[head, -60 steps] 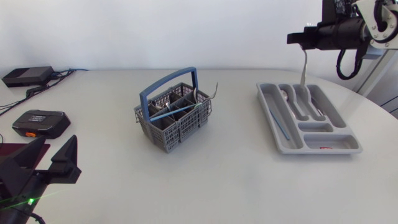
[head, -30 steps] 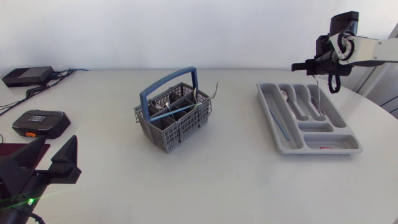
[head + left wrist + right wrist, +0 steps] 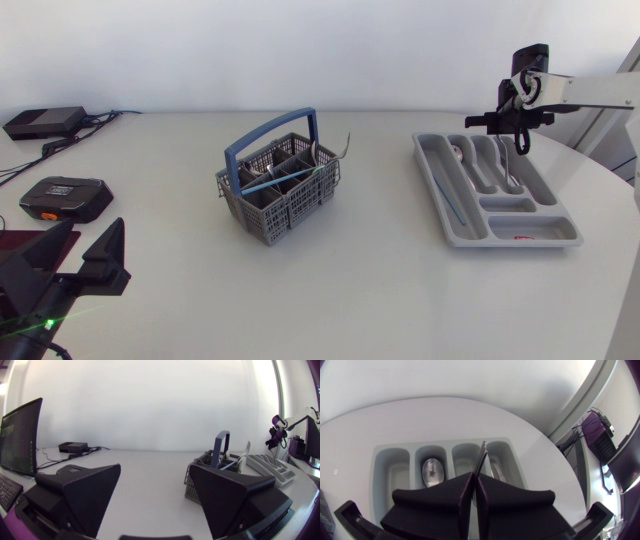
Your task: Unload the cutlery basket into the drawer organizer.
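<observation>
Pinched tight in the black wedge-fingered right hand [image 3: 474,480]: a thin shiny metal piece of cutlery [image 3: 481,457], poking out ahead, over the grey plastic drawer organizer [image 3: 375,460]. Probably stiff, light and slippery, so best gripped on its flat sides. Under the hand, narrow slots with low walls, a silver spoon [image 3: 431,471] in one; lots of room above. Well apart from this hand, the grey cutlery basket with the blue handle [image 3: 280,195], more pieces inside. Black left hand [image 3: 155,492] released, nothing in it, well above the white counter [image 3: 380,300].
</observation>
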`<state>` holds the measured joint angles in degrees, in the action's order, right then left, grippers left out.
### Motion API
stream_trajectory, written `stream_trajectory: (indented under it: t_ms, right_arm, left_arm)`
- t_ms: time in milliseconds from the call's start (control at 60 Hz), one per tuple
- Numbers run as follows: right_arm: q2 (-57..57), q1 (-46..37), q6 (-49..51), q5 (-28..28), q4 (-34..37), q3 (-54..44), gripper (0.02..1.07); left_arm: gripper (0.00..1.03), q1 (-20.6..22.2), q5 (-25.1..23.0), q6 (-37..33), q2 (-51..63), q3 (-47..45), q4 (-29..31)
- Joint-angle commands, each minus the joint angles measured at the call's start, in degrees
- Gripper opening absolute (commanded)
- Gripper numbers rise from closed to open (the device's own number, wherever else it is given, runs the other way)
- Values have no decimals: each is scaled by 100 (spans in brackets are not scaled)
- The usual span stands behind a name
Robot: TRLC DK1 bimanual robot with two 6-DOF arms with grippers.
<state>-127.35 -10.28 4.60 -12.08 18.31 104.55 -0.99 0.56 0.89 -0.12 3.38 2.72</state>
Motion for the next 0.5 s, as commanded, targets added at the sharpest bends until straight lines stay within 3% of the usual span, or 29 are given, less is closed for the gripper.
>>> stream_trajectory:
  t_ms: [0,283,483]
  right_arm:
    - [-352,-79,-100,-76,112,373,11]
    - [-1336,-202,-161,-137,613,1445,12]
    - [-1670,-211,-152,-181,701,1700,15]
  left_arm:
    - [96,38,76,-62,-58,-4,185]
    - [96,38,76,-62,-50,172,317]
    - [96,29,76,8,267,655,413]
